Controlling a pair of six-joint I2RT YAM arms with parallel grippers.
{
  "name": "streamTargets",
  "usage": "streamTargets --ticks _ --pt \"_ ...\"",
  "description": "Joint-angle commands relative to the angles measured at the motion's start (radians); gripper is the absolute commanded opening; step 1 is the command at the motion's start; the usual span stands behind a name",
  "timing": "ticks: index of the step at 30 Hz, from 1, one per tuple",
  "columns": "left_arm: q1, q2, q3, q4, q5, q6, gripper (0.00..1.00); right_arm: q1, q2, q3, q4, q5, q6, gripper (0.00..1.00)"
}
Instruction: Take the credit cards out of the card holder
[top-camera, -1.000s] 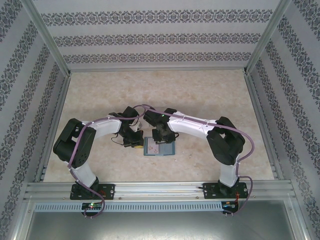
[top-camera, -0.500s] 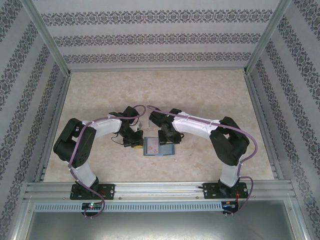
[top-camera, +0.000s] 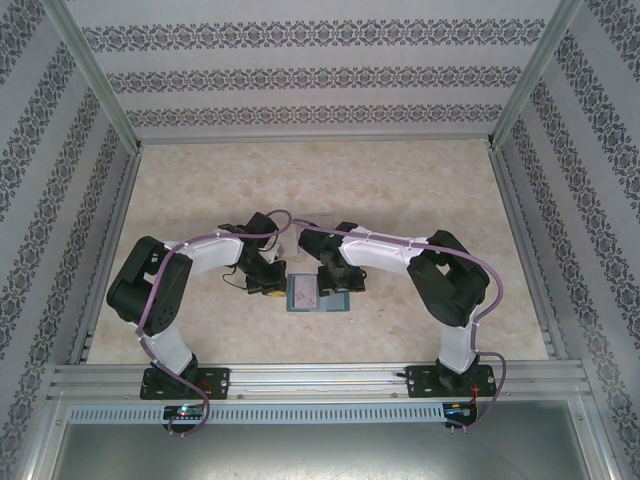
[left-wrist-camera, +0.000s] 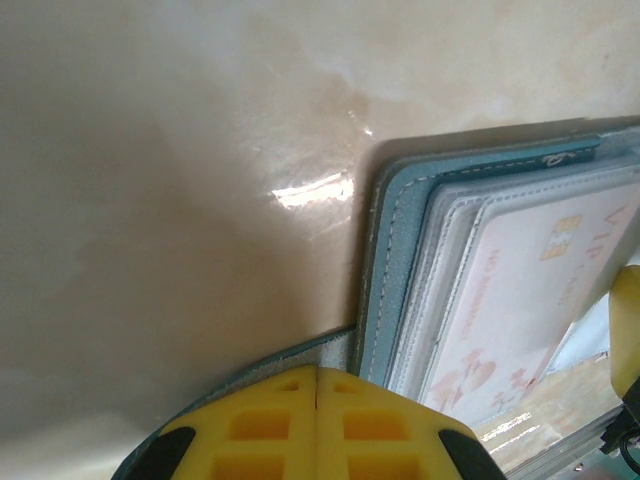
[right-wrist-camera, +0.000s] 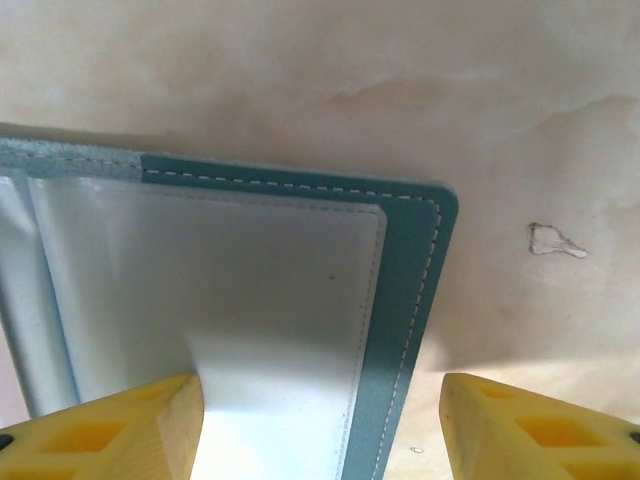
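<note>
The card holder (top-camera: 318, 297) lies open on the table (top-camera: 400, 190) between my grippers, a pink credit card (left-wrist-camera: 520, 290) still inside its clear pocket. My right gripper (right-wrist-camera: 320, 420) has just opened wide over the right flap, holding nothing; my left gripper (left-wrist-camera: 317, 420) is shut at the left edge.

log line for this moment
left gripper: shut at card holder edge | right gripper: open, astride its other edge | credit card: in sleeve, not yet out
</note>
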Motion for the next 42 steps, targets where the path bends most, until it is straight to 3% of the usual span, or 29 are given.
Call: streamTargets --ticks 1,12,19,24,32,42 --pt "-0.011 0.004 0.020 -0.038 -0.022 0.019 0.00 -0.004 0.020 -0.012 -0.031 0.046 -0.003 0.63" --pt "-0.014 -0.030 0.056 -0.060 -0.025 0.021 0.00 -0.011 -0.082 -0.006 -0.005 -0.004 0.001 0.60" --pt "-0.013 -0.054 0.066 -0.037 0.008 -0.003 0.00 -0.047 -0.165 -0.053 0.096 -0.132 0.017 0.58" --pt "-0.024 -0.059 0.070 -0.013 0.025 -0.025 0.00 -0.071 -0.206 -0.123 0.280 -0.283 0.065 0.52" --pt "-0.076 -0.024 0.062 0.075 0.065 -0.081 0.00 -0.089 -0.158 -0.196 0.485 -0.446 0.131 0.31" --pt "-0.094 0.022 0.057 0.098 0.059 -0.091 0.00 -0.093 -0.098 -0.220 0.538 -0.469 0.140 0.29"
